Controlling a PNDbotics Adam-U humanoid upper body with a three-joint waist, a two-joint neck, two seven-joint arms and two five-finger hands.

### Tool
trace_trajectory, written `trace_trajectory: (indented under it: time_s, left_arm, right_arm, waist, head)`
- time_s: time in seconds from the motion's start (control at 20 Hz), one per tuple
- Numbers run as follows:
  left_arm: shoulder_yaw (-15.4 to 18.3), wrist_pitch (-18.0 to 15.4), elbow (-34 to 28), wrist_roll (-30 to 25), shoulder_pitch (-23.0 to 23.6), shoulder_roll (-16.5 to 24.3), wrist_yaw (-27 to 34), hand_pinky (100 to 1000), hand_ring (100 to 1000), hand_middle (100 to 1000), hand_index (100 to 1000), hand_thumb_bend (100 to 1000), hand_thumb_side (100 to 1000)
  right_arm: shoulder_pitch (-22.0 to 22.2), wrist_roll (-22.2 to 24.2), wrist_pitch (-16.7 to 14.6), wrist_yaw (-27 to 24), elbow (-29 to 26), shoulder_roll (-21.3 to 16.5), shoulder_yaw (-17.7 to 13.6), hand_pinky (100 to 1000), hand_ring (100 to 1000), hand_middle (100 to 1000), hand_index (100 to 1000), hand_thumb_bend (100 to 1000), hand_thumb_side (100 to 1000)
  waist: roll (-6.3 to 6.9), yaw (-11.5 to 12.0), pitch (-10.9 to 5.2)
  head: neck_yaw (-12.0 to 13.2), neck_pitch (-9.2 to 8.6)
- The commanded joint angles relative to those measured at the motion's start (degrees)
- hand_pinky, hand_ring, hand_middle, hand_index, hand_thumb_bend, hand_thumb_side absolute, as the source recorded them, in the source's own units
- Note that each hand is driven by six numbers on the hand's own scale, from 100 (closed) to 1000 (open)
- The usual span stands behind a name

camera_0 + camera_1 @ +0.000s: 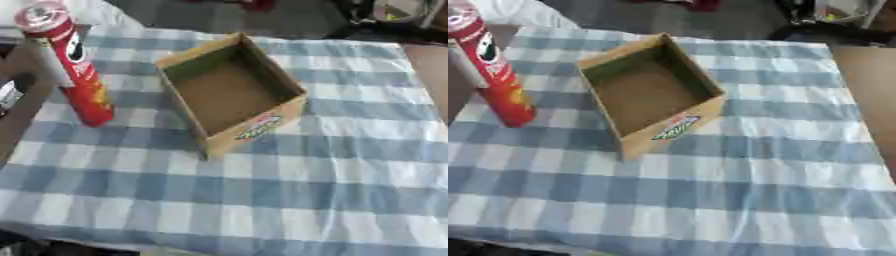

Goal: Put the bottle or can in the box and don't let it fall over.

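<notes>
A tall red can (80,75) with a red-and-white lid stands upright on the blue-and-white checked cloth (289,190), at the far left. My left hand (21,84) comes in from the left edge, mostly out of view. A pale patch of printed label lies along the can's left side. The open cardboard box (262,125), empty, with a printed label on its front wall, sits just right of the can, apart from it. My right hand shows in neither view.
Brown bare tabletop (868,80) shows beyond the cloth at the right edge. Dark clutter (385,15) lies past the table's far side. A broad stretch of cloth spreads in front of the box.
</notes>
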Motion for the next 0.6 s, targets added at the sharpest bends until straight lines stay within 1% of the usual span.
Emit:
trace_trajectory:
  time_s: [0.05,0.15,0.2,0.25,0.35,0.6]
  left_arm:
    - [0.0,0.0,-0.8,-0.5,-0.4,0.8,0.0,1000,1000,896,852,923,254]
    - [-0.3,0.1,-0.6,-0.8,-0.1,0.7,0.0,1000,1000,896,852,924,257]
    - [-0.5,0.2,-0.5,-1.1,0.0,0.5,0.2,1000,1000,896,852,924,257]
    - [-0.7,0.2,-0.4,-1.3,0.1,0.4,0.3,1000,1000,896,852,924,258]
    - [-0.8,0.2,-0.1,-1.7,0.2,0.0,0.2,1000,1000,897,852,925,259]
    - [-1.1,0.3,-0.1,-2.4,0.2,-0.3,-0.1,1000,1000,898,852,922,262]
  right_arm:
    - [-0.1,-0.3,-0.1,0.3,-1.0,-1.6,-0.9,870,1000,822,783,100,735]
    - [0.4,-0.5,0.0,0.4,-1.0,-1.4,-1.0,870,1000,822,783,100,740]
    - [0.7,-0.6,0.1,0.4,-1.0,-1.2,-1.0,870,1000,822,783,100,724]
    - [1.0,-0.7,0.2,0.4,-1.0,-1.0,-1.1,870,1000,822,783,100,742]
    - [1.3,-1.0,0.1,0.5,-1.0,-0.8,-1.3,870,1000,821,783,100,742]
    - [1.7,-1.7,-0.3,0.6,-1.0,-0.2,-2.0,870,1000,822,783,100,741]
  waist:
    - [0.11,-0.1,-0.45]
    - [0.07,-0.1,-0.63]
    - [0.04,-0.1,-0.74]
    - [-0.05,-0.1,-0.79]
    - [-0.23,0.0,-0.77]
    - [-0.65,0.2,-0.7]
  head:
    - [-0.3,0.43]
    - [-0.5,0.63]
    - [-0.7,0.68]
    - [-0.9,0.71]
    - [-1.2,0.86]
    - [-1.8,1.75]
